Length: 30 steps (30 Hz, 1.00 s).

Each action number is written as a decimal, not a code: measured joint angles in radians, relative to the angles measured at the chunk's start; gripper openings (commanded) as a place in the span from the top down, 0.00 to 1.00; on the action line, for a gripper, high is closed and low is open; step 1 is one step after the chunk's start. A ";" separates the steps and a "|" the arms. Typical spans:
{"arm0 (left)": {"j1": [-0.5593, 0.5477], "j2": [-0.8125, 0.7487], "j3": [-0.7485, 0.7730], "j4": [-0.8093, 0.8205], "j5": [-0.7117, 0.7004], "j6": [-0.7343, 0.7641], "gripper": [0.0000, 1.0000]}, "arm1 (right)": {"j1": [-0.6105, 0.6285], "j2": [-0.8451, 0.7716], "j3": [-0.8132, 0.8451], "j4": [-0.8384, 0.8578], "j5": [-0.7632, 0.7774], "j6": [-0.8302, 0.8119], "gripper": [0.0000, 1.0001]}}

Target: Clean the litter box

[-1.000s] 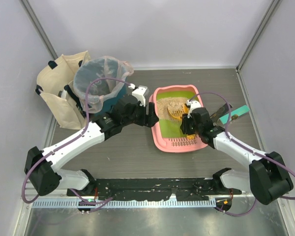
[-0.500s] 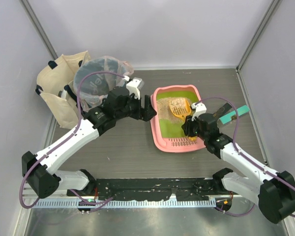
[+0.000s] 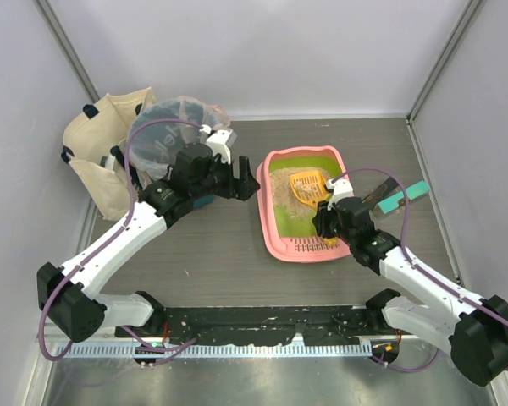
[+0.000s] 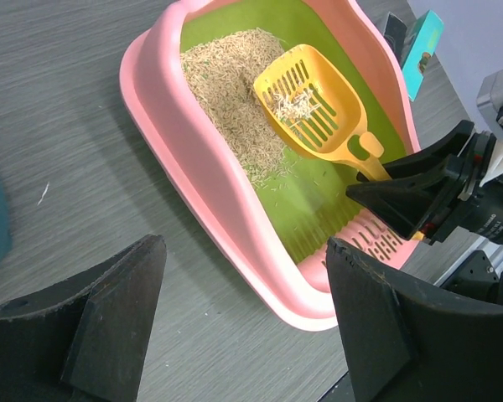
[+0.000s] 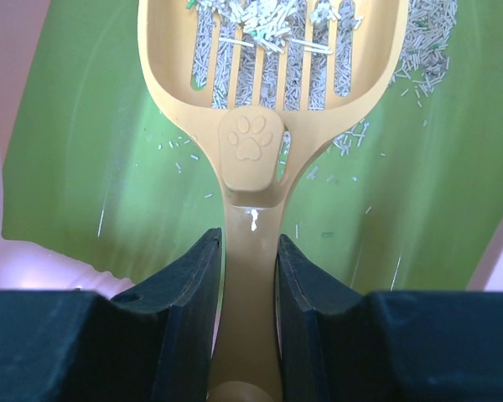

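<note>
Where the top view gives only the layout, the wrist views supply the grips: the right wrist view shows the right claw (image 5: 250, 243) clamped on the handle of the orange scoop (image 5: 260, 75), just below a paw-print boss (not legible from above), while the left wrist view shows the left claw (image 4: 245, 249) with fingers spread wide and nothing between them
Left arm: stretched forward over the counter (image 3: 212, 245), claw just left of the litter box (image 3: 309, 248), apart from its rim
Right arm: elbow bent, reaching in over the box's slotted near end
Litter box: centre-right of the counter; beige litter (image 4: 235, 92) heaped toward the far end, green floor mostly bare at the near end
Scoop: blade over the edge of the heap, contact with it not discernible; a few granules on its slots
Teal bin (image 3: 165, 139): far left, clear bag liner, contents not discernible; canvas bag (image 3: 93, 156) just beside it
</note>
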 measured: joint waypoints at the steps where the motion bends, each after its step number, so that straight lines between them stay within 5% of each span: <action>1: 0.000 -0.001 -0.005 0.007 -0.001 0.004 0.19 | 0.003 0.000 0.006 -0.004 0.008 0.003 0.99; 30: 0.000 -0.062 -0.129 0.108 0.014 0.013 0.18 | 0.173 -0.001 0.238 -0.451 0.153 0.262 0.99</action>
